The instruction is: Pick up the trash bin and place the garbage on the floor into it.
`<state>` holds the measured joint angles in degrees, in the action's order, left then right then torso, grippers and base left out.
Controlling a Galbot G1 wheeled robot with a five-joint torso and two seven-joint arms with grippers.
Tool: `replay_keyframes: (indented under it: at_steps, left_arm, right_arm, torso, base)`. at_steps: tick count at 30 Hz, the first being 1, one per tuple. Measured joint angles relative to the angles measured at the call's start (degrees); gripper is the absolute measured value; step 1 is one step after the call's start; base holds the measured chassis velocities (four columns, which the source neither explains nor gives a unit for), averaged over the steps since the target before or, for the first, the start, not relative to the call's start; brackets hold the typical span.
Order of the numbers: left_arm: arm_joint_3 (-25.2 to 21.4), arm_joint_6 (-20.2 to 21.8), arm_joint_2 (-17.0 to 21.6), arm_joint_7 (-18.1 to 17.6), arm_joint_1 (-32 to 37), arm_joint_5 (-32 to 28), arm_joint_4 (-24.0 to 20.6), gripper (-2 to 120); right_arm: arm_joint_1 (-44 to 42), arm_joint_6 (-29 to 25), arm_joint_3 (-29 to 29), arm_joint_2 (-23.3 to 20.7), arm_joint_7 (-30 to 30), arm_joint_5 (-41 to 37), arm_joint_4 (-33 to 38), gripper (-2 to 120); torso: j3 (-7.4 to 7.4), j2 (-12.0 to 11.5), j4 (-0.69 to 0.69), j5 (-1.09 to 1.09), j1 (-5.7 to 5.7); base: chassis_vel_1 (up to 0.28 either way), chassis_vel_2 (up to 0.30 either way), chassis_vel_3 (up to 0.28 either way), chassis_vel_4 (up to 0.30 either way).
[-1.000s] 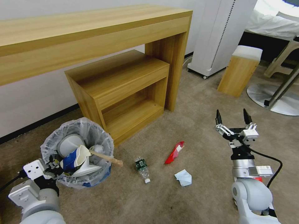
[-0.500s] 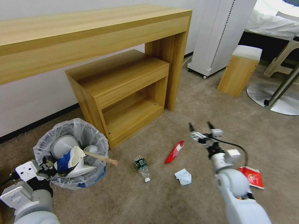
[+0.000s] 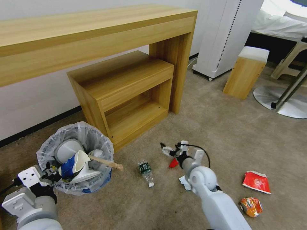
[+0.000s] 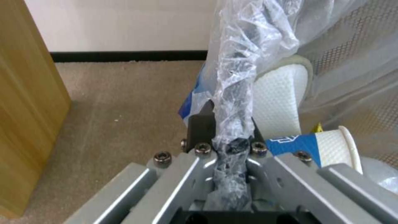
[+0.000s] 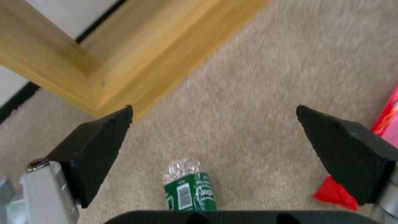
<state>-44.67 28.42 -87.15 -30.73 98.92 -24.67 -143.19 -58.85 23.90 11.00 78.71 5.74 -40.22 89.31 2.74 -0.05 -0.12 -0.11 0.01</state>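
Two grippers are at work around the trash bin (image 3: 75,159), which stands on the floor (image 3: 224,134) just beside the low wooden cabinet (image 3: 123,92). The left gripper (image 3: 48,171) sits at the bin's near rim, its fingers pressed together on the crinkly bag liner (image 4: 234,93) and the rim under it. Inside the bin lie a white slipper (image 4: 275,99), a blue-white carton (image 3: 68,166) and a wooden stick (image 3: 105,162) that pokes out over the rim toward the bottle. Away from the bin, past the stick's tip, a small bottle (image 3: 145,172) with a green label lies on the carpet. Beyond the bottle, the right gripper (image 3: 171,150) hangs low with its fingers (image 5: 93,149) spread wide, just beside a red packet (image 3: 173,163). Crumpled white paper (image 3: 184,182) lies partly hidden behind that arm. Farther still from the bin lie another red packet (image 3: 256,182) and a crushed orange can (image 3: 251,206).
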Motion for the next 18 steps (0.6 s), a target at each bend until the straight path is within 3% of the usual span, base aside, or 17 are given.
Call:
replay_keyframes:
  at_steps: [14, 18]
  left_arm:
    - [0.8, -0.2, -0.9, 0.3, 0.4, 1.7, 0.0, 0]
    - [0.9, -0.2, -1.0, 0.4, 0.0, 2.1, 0.6, 0]
  right_arm:
    - [7.4, 4.7, -1.4, 4.3, -2.2, -4.6, -8.8, 100]
    - [11.2, 9.1, -2.9, 7.4, 2.4, -8.2, -12.5, 100]
  torso:
    - [0.0, 0.0, -0.01, -0.01, 0.0]
    - [0.0, 0.0, -0.01, -0.01, 0.0]
  base:
    - [0.0, 0.0, 0.0, 0.0]
    - [0.0, 0.0, 0.0, 0.0]
